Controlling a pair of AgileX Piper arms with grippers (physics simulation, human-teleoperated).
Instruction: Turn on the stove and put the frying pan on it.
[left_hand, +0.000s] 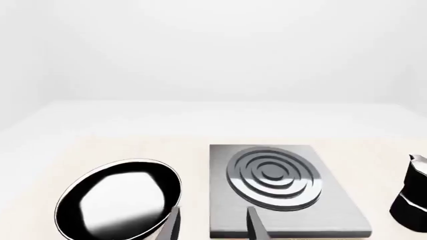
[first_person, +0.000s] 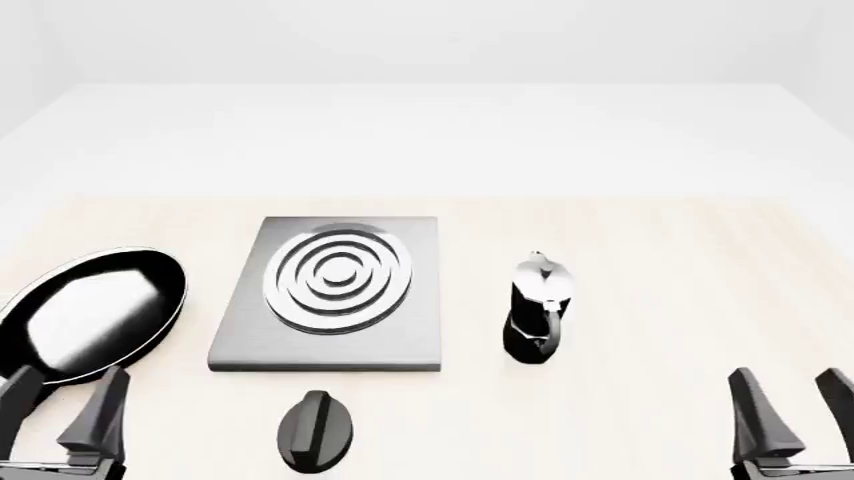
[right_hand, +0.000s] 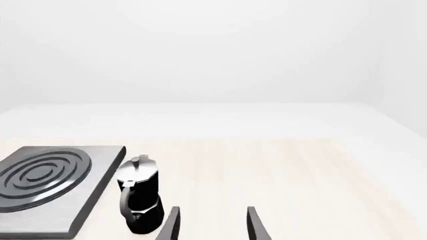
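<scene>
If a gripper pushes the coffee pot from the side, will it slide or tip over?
The coffee pot looks taller than its base is wide, so a high push would probably tip it; a low push should slide it. Its glossy faceted body may slip between fingers. It stands apart from the stove, leaving room.

We see only the tips of our two grippers. The left gripper (first_person: 60, 410) and the right gripper (first_person: 790, 410) each end in a pair of slim, dark grey, wedge-shaped fingers (left_hand: 255, 226) with flat, matte faces, tapering to narrow ends above blocky black bases.
</scene>
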